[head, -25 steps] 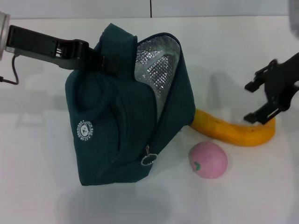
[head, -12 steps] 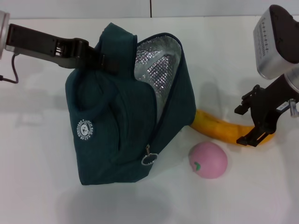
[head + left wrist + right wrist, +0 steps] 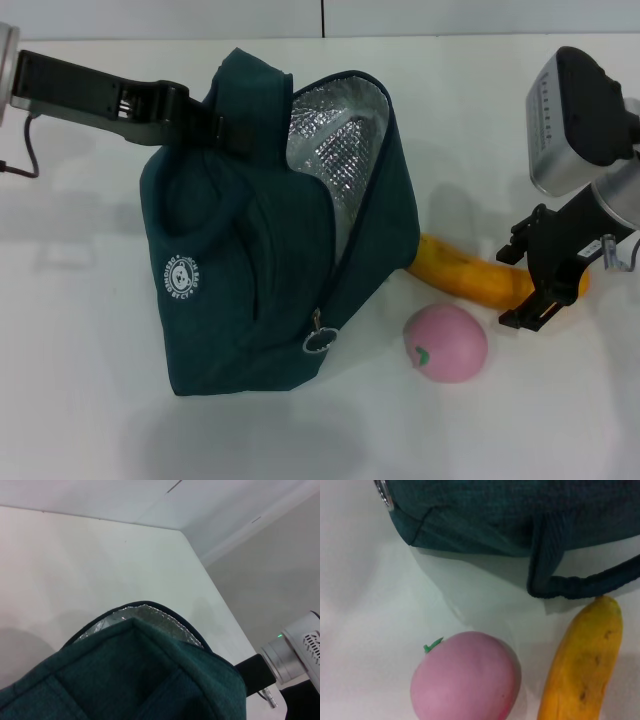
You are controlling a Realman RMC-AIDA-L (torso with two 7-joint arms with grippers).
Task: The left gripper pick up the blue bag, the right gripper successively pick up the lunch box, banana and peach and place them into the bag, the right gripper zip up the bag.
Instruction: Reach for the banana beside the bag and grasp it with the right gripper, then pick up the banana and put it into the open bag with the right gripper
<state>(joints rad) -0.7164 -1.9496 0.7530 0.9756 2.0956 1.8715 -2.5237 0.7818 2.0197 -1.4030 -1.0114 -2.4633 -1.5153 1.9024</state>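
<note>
1. Head view: plain white tabletop (image 3: 80, 380), pale wall at 12 o'clock.
2. Dark teal fabric bag (image 3: 250, 280) gapes, silver foil lining (image 3: 335, 150) showing; contents hidden.
3. Left black claw (image 3: 205, 128) is clamped on its upper edge.
4. Right black claw (image 3: 535, 280), fingers apart, straddles the curved yellow banana (image 3: 465, 278) at 3 o'clock of the bag.
5. Round pink peach (image 3: 446, 343) lies just beside the banana.

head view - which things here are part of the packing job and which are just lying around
Part of the job:
blue bag, held by the left gripper
banana, right gripper open over it
peach

Just lying about:
nothing; only the white table. No lunch box shows.
</note>
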